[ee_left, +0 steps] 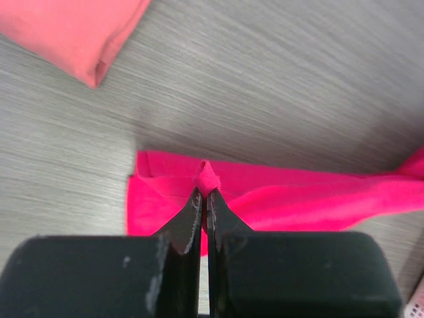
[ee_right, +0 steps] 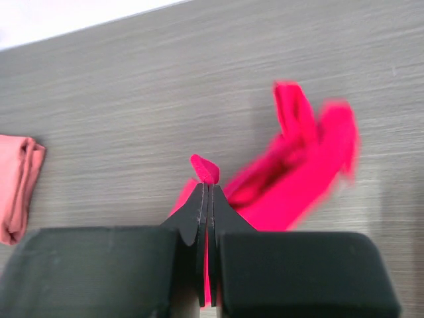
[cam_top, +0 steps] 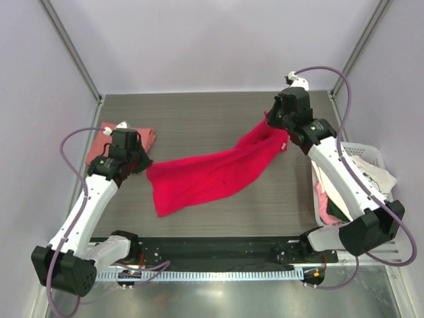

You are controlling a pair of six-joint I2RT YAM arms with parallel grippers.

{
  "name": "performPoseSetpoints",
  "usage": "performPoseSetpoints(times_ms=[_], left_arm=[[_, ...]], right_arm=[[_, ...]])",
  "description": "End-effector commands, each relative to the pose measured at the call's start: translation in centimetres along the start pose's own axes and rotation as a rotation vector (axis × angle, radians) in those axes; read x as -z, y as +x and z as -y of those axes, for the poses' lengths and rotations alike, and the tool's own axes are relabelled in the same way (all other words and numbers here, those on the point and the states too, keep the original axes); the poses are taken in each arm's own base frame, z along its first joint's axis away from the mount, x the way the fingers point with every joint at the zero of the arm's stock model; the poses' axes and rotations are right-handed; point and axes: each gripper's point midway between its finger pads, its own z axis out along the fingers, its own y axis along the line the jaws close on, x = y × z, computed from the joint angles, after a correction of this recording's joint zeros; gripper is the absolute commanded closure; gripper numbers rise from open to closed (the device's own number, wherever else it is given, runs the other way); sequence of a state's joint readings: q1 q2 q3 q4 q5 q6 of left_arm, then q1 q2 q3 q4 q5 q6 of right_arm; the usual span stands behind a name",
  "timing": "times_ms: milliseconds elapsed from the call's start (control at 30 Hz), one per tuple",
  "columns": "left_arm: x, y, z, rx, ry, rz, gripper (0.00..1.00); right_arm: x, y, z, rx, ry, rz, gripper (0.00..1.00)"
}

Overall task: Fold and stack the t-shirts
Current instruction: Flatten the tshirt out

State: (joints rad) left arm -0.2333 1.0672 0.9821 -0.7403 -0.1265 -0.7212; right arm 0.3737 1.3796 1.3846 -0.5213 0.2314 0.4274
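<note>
At far left, a folded salmon shirt [cam_top: 150, 138] lies near the crimson shirt [cam_top: 205, 175].

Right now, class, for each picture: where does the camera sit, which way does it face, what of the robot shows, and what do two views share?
Top: above and behind the bases, looking down at the table; both arms show, holding the red shirt between them.
Left wrist: on the left arm, looking down past the left gripper, shut on a shirt edge.
Right wrist: likewise, right gripper shut on the other end.
Shared: both wrists see the pink shirt.
</note>
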Motion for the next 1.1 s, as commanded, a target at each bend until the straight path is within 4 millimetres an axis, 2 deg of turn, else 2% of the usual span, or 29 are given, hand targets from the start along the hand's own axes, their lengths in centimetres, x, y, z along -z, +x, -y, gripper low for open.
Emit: performPoseSetpoints(times_ms=[0, 67, 167, 267, 333, 367, 433, 500, 533, 667, 700, 800, 833, 900, 933, 1000, 1033, 1067], left_arm=[[3.4, -2.1, -0.2, -0.021, -0.004, 0.078, 1.0], [4.2, -2.5, -0.5, -0.025, -0.014, 0.099, 1.0], [5.6, -3.1, -0.2, -0.023, 0.011, 0.131, 1.0], [7.0, -3.8, 1.1, -0.033, 0.088, 0.154, 1.0], [7.8, -4.1, 2.0, -0.05, 0.124, 0.148, 1.0], [8.8, -4.8, 2.3, -0.057, 0.134, 0.16, 1.0], [9.7, -5.2, 2.6, -0.089, 0.143, 0.164, 1.0], [11.4, -5.9, 3.3, -0.109, 0.179, 0.176, 1.0], [12.2, -5.7, 4.1, -0.129, 0.226, 0.16, 1.0], [14.7, -5.0, 4.5, -0.161, 0.294, 0.149, 1.0], [14.7, -4.7, 4.4, -0.163, 0.298, 0.143, 1.0], [14.4, -3.7, 4.0, -0.166, 0.299, 0.117, 1.0], [14.3, -3.2, 4.0, -0.169, 0.309, 0.099, 1.0], [14.2, -2.6, 3.9, -0.172, 0.315, 0.084, 1.0], [13.6, -2.1, 3.6, -0.172, 0.307, 0.071, 1.0], [13.1, -1.6, 3.1, -0.176, 0.294, 0.062, 1.0], [12.5, -1.1, 2.8, -0.177, 0.282, 0.048, 1.0], [12.1, -0.9, 2.6, -0.179, 0.274, 0.041, 1.0]], right_arm=[[2.1, -1.9, 0.7, -0.003, 0.01, 0.045, 0.99], [3.1, -2.3, 0.8, -0.009, -0.005, 0.06, 0.99], [3.2, -1.2, 0.0, 0.004, -0.057, 0.018, 0.99], [2.5, 0.0, -0.2, 0.019, -0.075, -0.024, 0.99], [2.3, 0.3, 0.0, 0.018, -0.066, -0.029, 0.99], [2.5, 0.2, 0.2, 0.015, -0.06, -0.021, 0.99], [2.9, -0.4, 0.6, 0.01, -0.04, 0.003, 0.99], [3.8, -1.1, 0.7, 0.004, -0.037, 0.032, 0.99], [4.3, -1.6, 1.1, -0.001, -0.019, 0.051, 0.99], [7.0, -3.7, 0.6, -0.024, -0.057, 0.117, 0.99], [7.7, -4.5, 0.1, -0.036, -0.081, 0.135, 0.99], [7.2, -5.4, -1.6, -0.033, -0.135, 0.124, 0.99], [5.3, -4.6, -2.0, -0.022, -0.134, 0.076, 0.99], [3.6, -4.6, -2.9, -0.011, -0.149, 0.052, 0.99], [1.3, -4.4, -3.6, -0.004, -0.145, 0.021, 0.99], [-1.5, -4.5, -4.6, 0.001, -0.153, 0.001, 0.99], [-2.0, -6.4, -5.8, -0.004, -0.179, 0.034, 0.99], [-5.2, -4.9, -6.7, 0.002, -0.193, -0.03, 0.99]])
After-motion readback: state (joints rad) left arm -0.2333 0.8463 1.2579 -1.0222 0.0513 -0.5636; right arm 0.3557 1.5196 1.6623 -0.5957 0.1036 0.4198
